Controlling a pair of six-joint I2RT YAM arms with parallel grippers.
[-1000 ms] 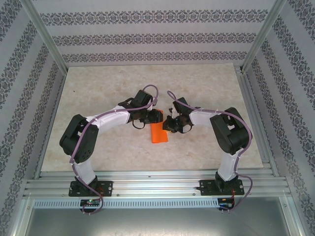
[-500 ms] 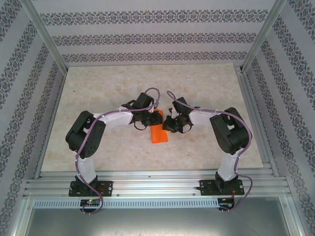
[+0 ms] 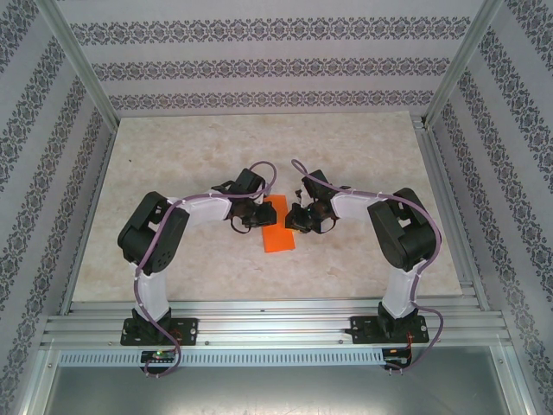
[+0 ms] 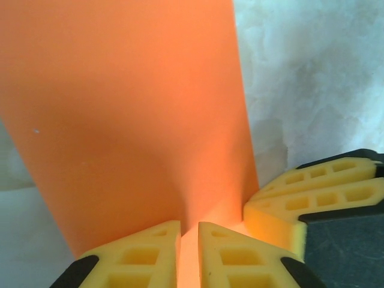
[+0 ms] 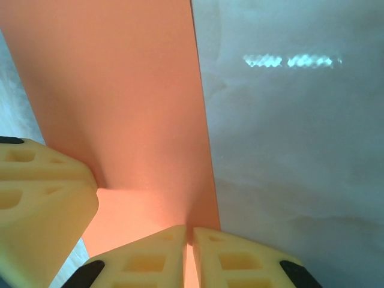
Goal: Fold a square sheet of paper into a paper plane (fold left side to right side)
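Seen from above, the upper part of the square sheet of paper is hidden beneath the left hand and the right hand. Their tips are too small and dark there to tell how the jaws stand. In the left wrist view the sheet runs off the top and left edges. The yellow fingers are cut by the bottom edge, and another finger by the right. In the right wrist view the sheet leaves the top edge, one finger is cut on the left, and the tabletop is blurred.
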